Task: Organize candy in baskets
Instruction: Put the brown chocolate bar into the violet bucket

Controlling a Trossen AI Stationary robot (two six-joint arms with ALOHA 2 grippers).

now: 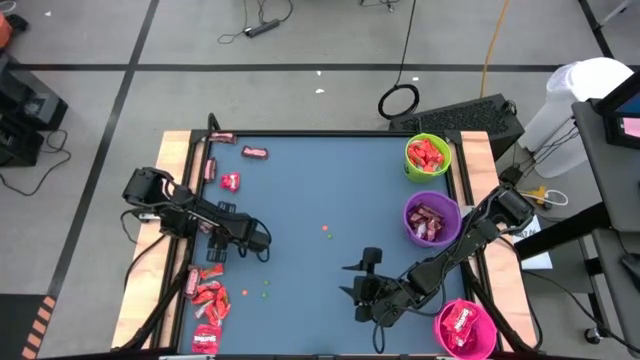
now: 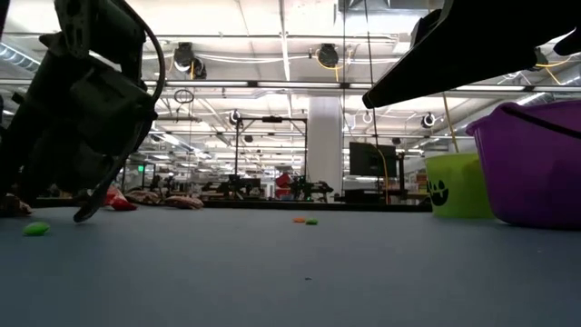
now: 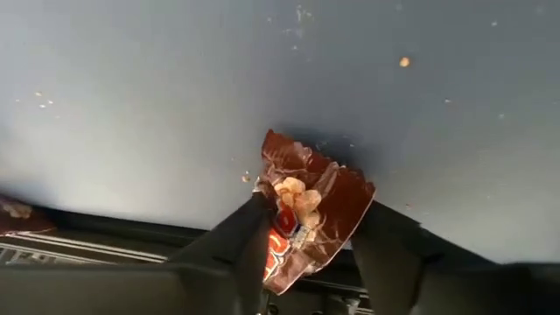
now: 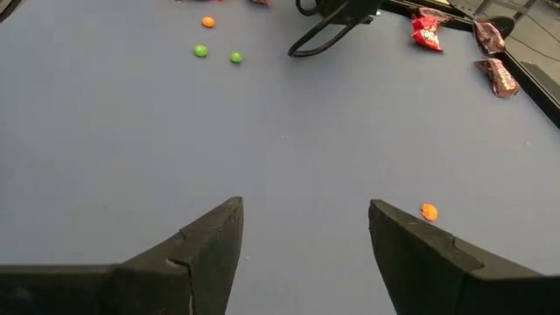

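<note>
Left tool (image 3: 306, 241) pinching dark maroon candy (image 3: 311, 206) between its fingers just above the desk (image 3: 157, 105); wrapper light, crinkly, slippery, best nipped mid-body; right tool (image 4: 302, 236) open, empty, beside pink basket (image 1: 466, 328).

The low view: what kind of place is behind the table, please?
Probably a large robotics lab or workshop hall: exposed ceiling with strip lights, a white pillar, and more equipment benches far behind the blue table.

Blue-grey table (image 1: 330, 190), lime green basket (image 1: 428, 157), purple basket (image 1: 431, 219), bright pink basket (image 1: 464, 328), shiny red and maroon candy (image 1: 208, 297), white-marked
</note>
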